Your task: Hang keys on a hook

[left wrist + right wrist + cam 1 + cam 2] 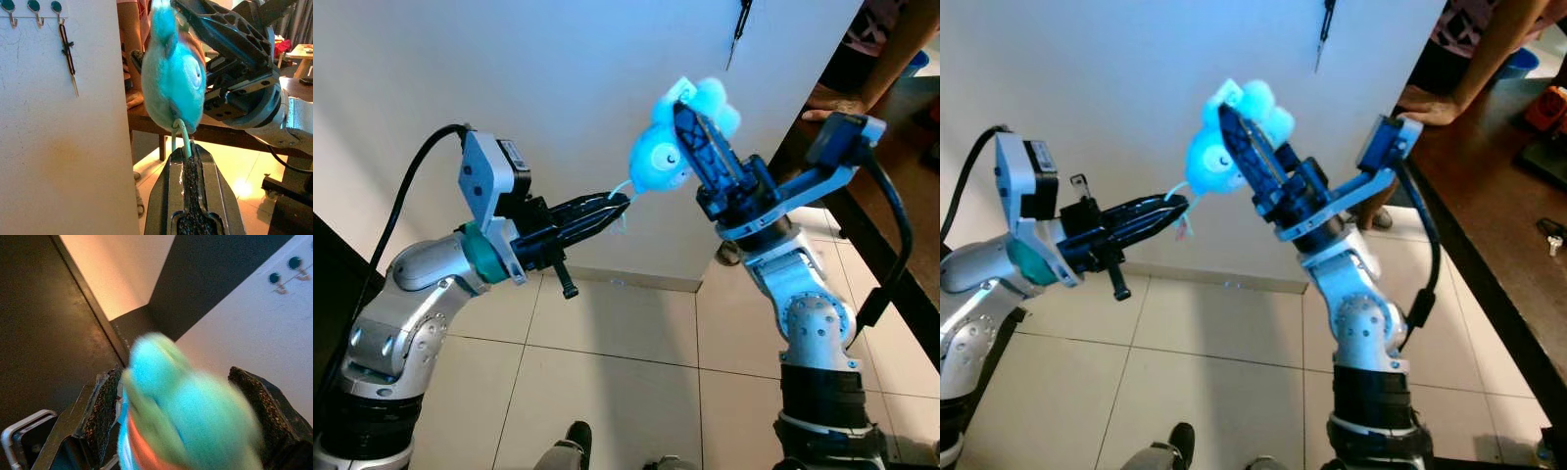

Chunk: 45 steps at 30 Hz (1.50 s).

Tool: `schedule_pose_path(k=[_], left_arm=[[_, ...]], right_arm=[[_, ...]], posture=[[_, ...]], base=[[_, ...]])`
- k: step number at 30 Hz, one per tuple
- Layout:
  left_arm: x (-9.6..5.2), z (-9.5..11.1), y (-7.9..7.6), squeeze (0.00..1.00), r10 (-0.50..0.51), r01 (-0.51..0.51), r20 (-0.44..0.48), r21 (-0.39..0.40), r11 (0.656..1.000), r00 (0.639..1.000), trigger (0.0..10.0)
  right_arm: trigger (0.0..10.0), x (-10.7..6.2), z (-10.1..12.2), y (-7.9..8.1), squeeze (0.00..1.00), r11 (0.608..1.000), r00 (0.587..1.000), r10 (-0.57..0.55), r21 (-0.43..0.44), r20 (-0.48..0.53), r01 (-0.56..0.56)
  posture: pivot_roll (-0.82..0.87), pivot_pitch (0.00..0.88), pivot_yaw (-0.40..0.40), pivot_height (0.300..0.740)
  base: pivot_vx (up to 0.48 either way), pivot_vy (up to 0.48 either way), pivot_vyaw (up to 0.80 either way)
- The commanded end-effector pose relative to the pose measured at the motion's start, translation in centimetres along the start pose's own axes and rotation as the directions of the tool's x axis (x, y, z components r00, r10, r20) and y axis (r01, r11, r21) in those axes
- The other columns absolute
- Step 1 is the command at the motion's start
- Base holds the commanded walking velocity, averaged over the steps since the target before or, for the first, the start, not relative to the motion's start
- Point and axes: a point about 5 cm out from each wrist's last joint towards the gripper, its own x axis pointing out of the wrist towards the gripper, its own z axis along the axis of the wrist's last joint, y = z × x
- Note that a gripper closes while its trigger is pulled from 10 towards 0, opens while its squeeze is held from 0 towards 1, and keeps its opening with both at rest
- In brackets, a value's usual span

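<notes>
Before a plain white wall (538, 88) and pale glossy floor tiles (626, 323), a dark tabletop (1489, 186) runs along the right. The right tool (690, 103) is open around a fluffy turquoise plush keychain (661, 157). The left tool (612, 208) is pinched together on its thin cord loop (182, 139), while small round-capped hooks (29, 9) sit on the wall.

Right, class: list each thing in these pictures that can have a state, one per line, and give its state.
Blue plush keychain: held up in the air before the wall, between both grippers.
Loop cord: pinched at its end, running up to the plush.
Left gripper: shut on the loop cord.
Right gripper: open around the blue plush keychain.
Wall hooks: three in a row; one bears a dark hanging item, two bare.
</notes>
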Motion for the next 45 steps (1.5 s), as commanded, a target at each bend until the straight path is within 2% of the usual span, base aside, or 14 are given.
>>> schedule_pose_path(k=[1, 4, 16, 17, 18, 20, 21, 27, 28, 29, 30, 31, 35, 45], left_arm=[[0.0, 0.1, 0.0, 0.00, -0.012, 0.013, -0.022, 0.030, 0.999, 1.000, 0.0], [-0.1, 0.1, 0.2, 0.00, -0.008, 0.010, -0.038, 0.051, 0.999, 0.999, 0.0], [0.1, -0.3, 0.4, 0.00, 0.008, 0.001, -0.078, 0.113, 0.994, 0.997, 0.0], [0.2, -0.4, 0.7, 0.00, 0.025, -0.009, -0.100, 0.160, 0.987, 0.995, 0.0], [0.4, -0.2, 1.1, 0.00, 0.062, -0.042, -0.090, 0.214, 0.976, 0.994, 0.0], [0.4, -0.2, 1.1, 0.00, 0.062, -0.042, -0.090, 0.214, 0.976, 0.994, 0.0], [0.7, 0.0, 1.5, 0.00, 0.101, -0.079, -0.072, 0.263, 0.961, 0.992, 0.0], [1.3, 0.6, 1.7, 0.00, 0.139, -0.132, -0.006, 0.282, 0.950, 0.990, 0.0], [2.0, 1.2, 1.5, 0.00, 0.169, -0.185, 0.090, 0.226, 0.956, 0.982, 4.7], [2.0, 1.2, 1.5, 0.00, 0.169, -0.185, 0.090, 0.226, 0.956, 0.982, 4.7], [2.6, 1.5, 1.0, 0.00, 0.185, -0.209, 0.173, 0.131, 0.969, 0.967, 10.0], [3.3, 1.0, 0.5, 0.00, 0.218, -0.228, 0.208, 0.025, 0.973, 0.954, 10.0], [4.3, -0.6, 0.0, 0.00, 0.270, -0.253, 0.202, -0.103, 0.962, 0.942, 10.0], [4.9, -0.8, 0.7, 0.00, 0.297, -0.265, 0.253, -0.154, 0.952, 0.921, 10.0]], right_arm=[[10.0, -0.4, 0.0, -1.0, 1.00, 0.997, 0.997, -0.078, -0.016, 0.006, 0.079], [10.0, -1.2, 0.3, -2.8, 1.00, 0.974, 0.975, -0.223, -0.041, 0.025, 0.224], [10.0, -2.4, 0.3, -3.8, 1.00, 0.954, 0.956, -0.292, -0.061, 0.018, 0.293], [10.0, -2.9, 0.1, -4.0, 1.00, 0.949, 0.952, -0.308, -0.075, -0.001, 0.307], [10.0, -3.7, -0.6, -4.3, 0.91, 0.937, 0.940, -0.339, -0.108, -0.046, 0.332], [10.0, -3.7, -0.6, -4.3, 0.91, 0.937, 0.940, -0.339, -0.108, -0.046, 0.332], [10.0, -4.4, -1.4, -4.7, 0.00, 0.923, 0.924, -0.373, -0.134, -0.087, 0.360], [10.0, -5.4, -2.6, -5.1, 0.00, 0.908, 0.901, -0.412, -0.142, -0.135, 0.394], [10.0, -6.5, -3.9, -5.4, 0.00, 0.896, 0.879, -0.442, -0.141, -0.178, 0.422], [10.0, -6.5, -3.9, -5.4, 0.00, 0.896, 0.879, -0.442, -0.141, -0.178, 0.422], [10.0, -7.3, -5.1, -5.5, 0.00, 0.885, 0.859, -0.465, -0.141, -0.215, 0.444], [10.0, -8.0, -6.6, -5.5, 0.00, 0.873, 0.834, -0.488, -0.145, -0.259, 0.465], [10.0, -8.3, -8.5, -5.6, 0.00, 0.853, 0.799, -0.521, -0.158, -0.301, 0.497], [10.0, -7.7, -9.1, -5.7, 0.00, 0.857, 0.799, -0.515, -0.178, -0.310, 0.483]], posture=[[0.01, 0.095, 0.046, 0.740], [0.01, 0.094, 0.044, 0.740], [0.01, 0.088, 0.043, 0.740], [0.01, 0.086, 0.043, 0.740], [0.01, 0.081, 0.045, 0.740], [0.01, 0.081, 0.045, 0.740], [0.01, 0.080, 0.045, 0.740], [0.01, 0.076, 0.041, 0.740], [0.00, 0.077, 0.040, 0.740], [0.00, 0.077, 0.040, 0.740], [0.00, 0.080, 0.045, 0.740], [-0.02, 0.083, 0.052, 0.740], [-0.02, 0.082, 0.052, 0.740], [-0.04, 0.077, 0.046, 0.740]], base=[[0.000, 0.000, 0.00], [0.000, 0.000, 0.00], [0.000, 0.000, 0.00], [0.000, 0.000, 0.00], [0.000, 0.000, 0.00], [0.000, 0.000, 0.00], [0.000, 0.000, 0.00], [0.000, 0.000, 0.00], [0.000, 0.000, 0.00], [0.000, 0.000, 0.00], [0.000, 0.000, 0.00], [0.000, 0.000, 0.00], [0.000, 0.000, 0.00], [0.057, 0.000, 0.00]])
